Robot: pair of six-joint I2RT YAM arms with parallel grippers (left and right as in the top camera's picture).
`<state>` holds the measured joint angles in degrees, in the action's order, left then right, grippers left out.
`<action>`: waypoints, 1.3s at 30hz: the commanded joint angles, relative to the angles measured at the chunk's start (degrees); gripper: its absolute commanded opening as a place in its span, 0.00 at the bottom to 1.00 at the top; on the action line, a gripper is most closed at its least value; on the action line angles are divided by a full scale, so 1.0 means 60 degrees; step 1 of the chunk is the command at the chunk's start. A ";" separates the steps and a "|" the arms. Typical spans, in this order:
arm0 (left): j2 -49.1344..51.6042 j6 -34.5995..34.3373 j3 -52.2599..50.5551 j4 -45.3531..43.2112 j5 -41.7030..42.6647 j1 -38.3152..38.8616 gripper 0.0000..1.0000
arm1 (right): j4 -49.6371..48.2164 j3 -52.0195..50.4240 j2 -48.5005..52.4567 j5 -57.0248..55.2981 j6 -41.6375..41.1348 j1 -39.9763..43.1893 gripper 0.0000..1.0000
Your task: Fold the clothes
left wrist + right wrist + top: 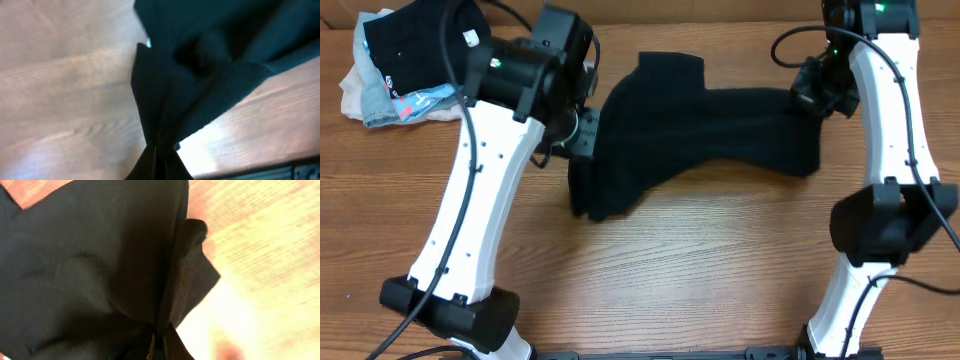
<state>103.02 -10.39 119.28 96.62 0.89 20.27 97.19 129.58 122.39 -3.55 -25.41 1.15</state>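
Observation:
The clothes, a black T-shirt (700, 130), hang stretched between my two grippers above the table, sagging down to the wood at the left end. My left gripper (582, 128) is shut on the shirt's left part; in the left wrist view the fabric (200, 75) gathers into a pinch at my left gripper (159, 162), whose fingertips are in plain view. At the other end my right gripper (812, 92) is shut on the shirt's right edge. In the right wrist view, folds of the shirt (100, 265) run down into my right gripper (159, 347).
A pile of garments lies at the table's back left corner: a black one with a pale label (420, 40), a light-blue one (395, 100) and a pale beige-pink one (355, 90). Bare wooden table (670, 270) lies in front of the shirt.

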 commanded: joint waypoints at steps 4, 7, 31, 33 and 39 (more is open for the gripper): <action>-0.0004 -0.0237 -0.2087 0.0033 0.0109 0.0062 0.05 | -0.0015 -0.1920 -0.1144 -0.0525 0.0066 0.0098 0.04; -0.0004 -0.0251 -0.2685 0.0033 0.0113 0.0062 0.04 | -0.0015 -0.3104 -0.1461 -0.0557 0.0058 0.0098 0.05; 0.0597 0.0138 -0.2867 -0.4510 0.1107 0.0189 0.51 | -0.2419 -0.5424 -0.1789 -0.0834 0.0058 0.0142 1.00; 0.1067 0.0127 -0.2867 -0.5238 0.1111 0.0189 0.36 | -0.3053 -0.5424 -0.1789 -0.0798 0.0062 0.0142 0.86; 0.2677 0.0164 -0.2867 -0.6368 0.1337 0.0189 0.04 | -0.4444 -0.5428 -0.1789 -0.0794 0.0062 0.0142 0.22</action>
<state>114.78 -10.07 102.26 59.24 7.55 21.15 71.50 97.03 113.84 -8.08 -25.19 1.74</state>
